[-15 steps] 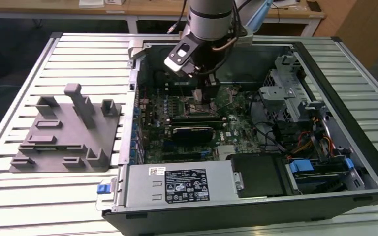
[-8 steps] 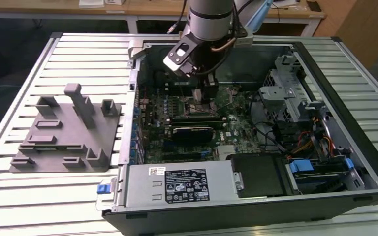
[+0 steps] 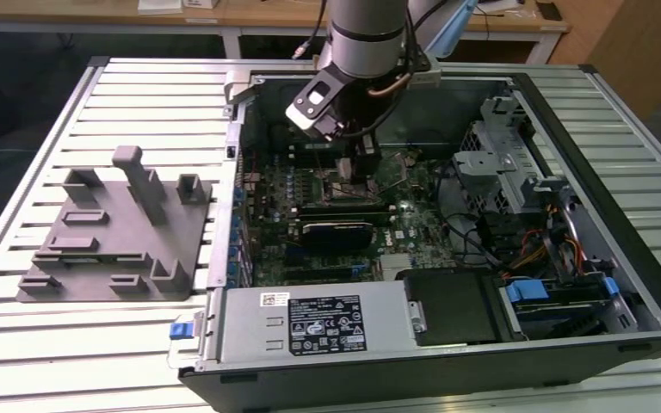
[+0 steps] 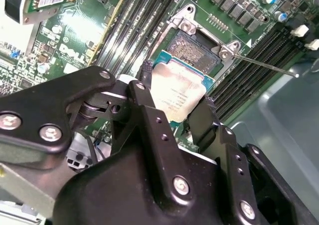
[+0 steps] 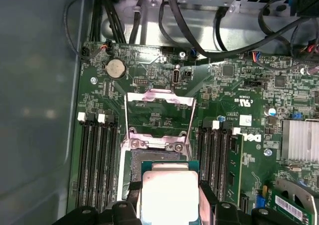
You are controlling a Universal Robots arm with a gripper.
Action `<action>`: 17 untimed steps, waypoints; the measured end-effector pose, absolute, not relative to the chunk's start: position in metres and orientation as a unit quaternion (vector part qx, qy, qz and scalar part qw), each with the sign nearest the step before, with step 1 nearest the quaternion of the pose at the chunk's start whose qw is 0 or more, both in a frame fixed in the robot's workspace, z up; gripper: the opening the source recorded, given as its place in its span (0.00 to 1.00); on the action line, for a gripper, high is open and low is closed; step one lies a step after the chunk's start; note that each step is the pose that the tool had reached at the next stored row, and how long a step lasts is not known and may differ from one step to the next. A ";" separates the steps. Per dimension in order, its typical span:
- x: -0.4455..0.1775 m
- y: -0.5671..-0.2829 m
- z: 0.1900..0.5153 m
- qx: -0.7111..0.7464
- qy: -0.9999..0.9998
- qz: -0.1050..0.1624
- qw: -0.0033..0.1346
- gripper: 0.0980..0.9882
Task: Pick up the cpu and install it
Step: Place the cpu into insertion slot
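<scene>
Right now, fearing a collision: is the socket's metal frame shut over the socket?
No: in the first wrist view the metal frame is swung open off the socket, while the gripper holds the cpu.

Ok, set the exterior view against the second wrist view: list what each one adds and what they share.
The exterior view adds the grey fixture on the slatted table and the power supply. The second wrist view adds the cpu, clamped in the claw close to the open socket. Both take in the motherboard.
</scene>
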State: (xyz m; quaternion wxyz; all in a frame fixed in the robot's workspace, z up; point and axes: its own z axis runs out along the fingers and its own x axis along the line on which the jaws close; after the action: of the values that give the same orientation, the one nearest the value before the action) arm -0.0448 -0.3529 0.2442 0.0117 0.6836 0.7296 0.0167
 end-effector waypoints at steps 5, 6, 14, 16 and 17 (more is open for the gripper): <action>-0.045 -0.353 0.242 0.685 0.728 0.017 0.012 0.50; -0.045 -0.353 0.242 0.685 0.728 0.017 0.012 0.50; -0.045 -0.353 0.238 0.685 0.728 0.017 0.012 0.50; -0.045 -0.353 0.237 0.685 0.728 0.017 0.012 0.50; -0.045 -0.353 0.237 0.685 0.728 0.017 0.012 0.50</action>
State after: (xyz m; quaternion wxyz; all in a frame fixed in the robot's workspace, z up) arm -0.0448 -0.3530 0.2369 0.0118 0.6852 0.7281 0.0167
